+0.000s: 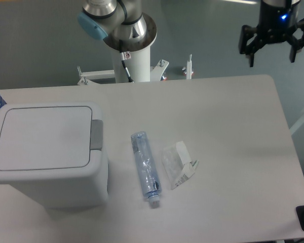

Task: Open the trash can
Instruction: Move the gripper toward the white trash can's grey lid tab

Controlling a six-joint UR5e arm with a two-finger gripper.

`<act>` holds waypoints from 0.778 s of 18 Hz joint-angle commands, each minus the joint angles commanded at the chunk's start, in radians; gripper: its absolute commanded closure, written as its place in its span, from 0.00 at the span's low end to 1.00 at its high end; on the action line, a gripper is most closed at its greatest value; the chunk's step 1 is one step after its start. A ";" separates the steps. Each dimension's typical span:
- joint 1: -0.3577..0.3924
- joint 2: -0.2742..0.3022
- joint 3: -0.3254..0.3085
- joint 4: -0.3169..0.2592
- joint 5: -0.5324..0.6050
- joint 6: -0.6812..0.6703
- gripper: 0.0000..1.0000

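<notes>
- Gripper [273, 50]: fingers spread, holding nothing, high at far right.
- Trash can [45, 152]: table's left side, lid down.
- Judged rigid, light plastic; press grey tab [96, 134] on right edge.

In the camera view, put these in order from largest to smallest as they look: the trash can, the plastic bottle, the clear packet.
1. trash can
2. plastic bottle
3. clear packet

Clear plastic bottle [144, 169] lying on table [233, 126], crumpled clear wrapper [177, 164] just beside it.
</notes>
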 joint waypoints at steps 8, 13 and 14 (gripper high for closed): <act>0.005 0.009 -0.012 0.012 -0.049 -0.121 0.00; -0.005 0.015 -0.044 0.011 -0.116 -0.167 0.00; -0.006 0.021 -0.049 0.011 -0.145 -0.185 0.00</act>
